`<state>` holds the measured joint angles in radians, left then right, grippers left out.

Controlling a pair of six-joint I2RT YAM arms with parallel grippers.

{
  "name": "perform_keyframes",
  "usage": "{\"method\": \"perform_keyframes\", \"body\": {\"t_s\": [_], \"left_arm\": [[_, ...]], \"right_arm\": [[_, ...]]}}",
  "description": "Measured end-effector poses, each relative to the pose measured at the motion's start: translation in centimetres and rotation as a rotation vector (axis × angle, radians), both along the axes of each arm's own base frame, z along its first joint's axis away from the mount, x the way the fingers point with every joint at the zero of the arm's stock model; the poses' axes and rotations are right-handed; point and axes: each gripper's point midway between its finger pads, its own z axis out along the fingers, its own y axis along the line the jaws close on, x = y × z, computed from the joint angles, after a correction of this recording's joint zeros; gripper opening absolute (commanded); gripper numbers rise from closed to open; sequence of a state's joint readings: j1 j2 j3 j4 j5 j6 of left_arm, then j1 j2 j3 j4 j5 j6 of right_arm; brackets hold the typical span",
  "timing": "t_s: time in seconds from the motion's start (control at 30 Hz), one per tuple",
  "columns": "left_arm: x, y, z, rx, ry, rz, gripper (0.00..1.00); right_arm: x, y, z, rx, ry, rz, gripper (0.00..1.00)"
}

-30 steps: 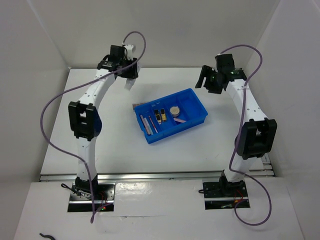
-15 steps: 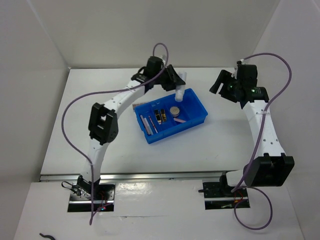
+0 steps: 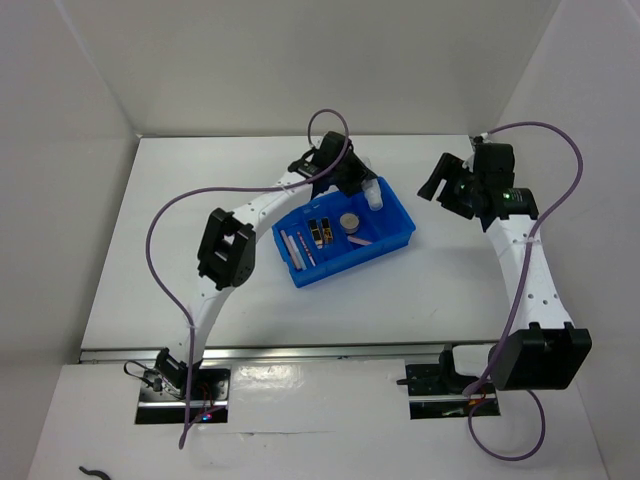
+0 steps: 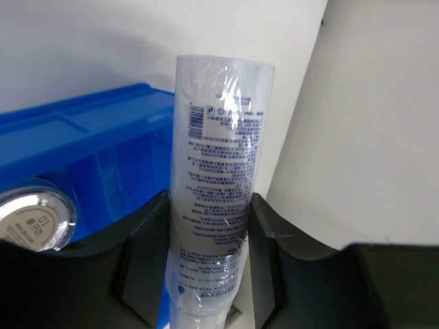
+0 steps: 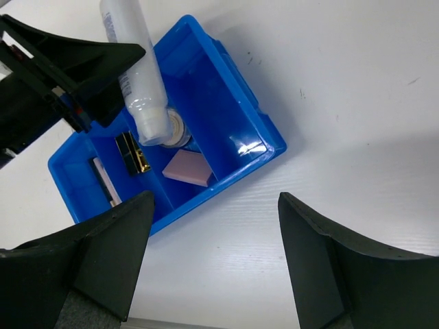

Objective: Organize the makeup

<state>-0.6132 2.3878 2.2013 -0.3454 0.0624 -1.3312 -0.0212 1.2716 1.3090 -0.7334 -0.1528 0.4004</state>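
- Occlusion first: the clear tube fills the left wrist view, so most of the bin behind it is hidden there.
- Left gripper is clamped on the lower part of the tube, one finger on each side. The tube's bottom end is cut off by the frame edge.
- From the right wrist view, the tube hangs over the blue bin, above its right-hand compartment. I can't tell whether its cap end touches anything.
- The round compact sits in the middle compartment. It is half cropped in the left wrist view and mostly behind the tube in the right wrist view.
- The pink pad lies in the same compartment, just beside the compact.
- The black-and-gold cases are in the middle compartment too.
- The pink stick is in the bin's left section, and the right wrist view cuts it off behind a finger.
- Right gripper has its fingers wide apart with nothing between them, above the white desk beside the bin.
- Writing: the tube carries a barcode, small symbols and dense print, all too fine to read.
- The compact's label shows "01", and the rest of it is illegible.
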Motion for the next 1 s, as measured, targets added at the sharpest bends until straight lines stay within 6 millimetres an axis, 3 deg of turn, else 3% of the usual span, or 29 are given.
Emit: {"method": "perform_keyframes", "body": {"t_s": [0.27,0.43,0.53,0.6,0.7,1.0], "left_arm": [[-1.0,-1.7,-1.1,0.045,-0.011,0.029,0.08],[-2.0,-2.7,-1.9,0.066,-0.006,0.017,0.30],[-2.3,-3.0,-2.0,0.069,-0.005,0.010,0.49],[-2.3,-2.9,-2.1,0.073,-0.008,0.007,0.74],[-2.2,-2.8,-2.1,0.087,-0.023,-0.004,1.00],[-1.9,-3.0,-1.6,0.112,-0.081,-0.033,1.00]], "right_arm": [[-0.6,-0.1,1.1,-0.005,-0.035,-0.005,0.80],[-0.7,0.1,0.6,-0.005,-0.022,0.000,0.80],[-0.7,0.3,0.6,-0.005,-0.022,0.007,0.80],[-0.7,0.4,0.6,-0.004,-0.022,0.009,0.80],[-0.7,0.4,0.6,-0.004,-0.022,0.010,0.80],[-0.7,0.5,0.5,0.001,-0.019,0.016,0.80]]}}
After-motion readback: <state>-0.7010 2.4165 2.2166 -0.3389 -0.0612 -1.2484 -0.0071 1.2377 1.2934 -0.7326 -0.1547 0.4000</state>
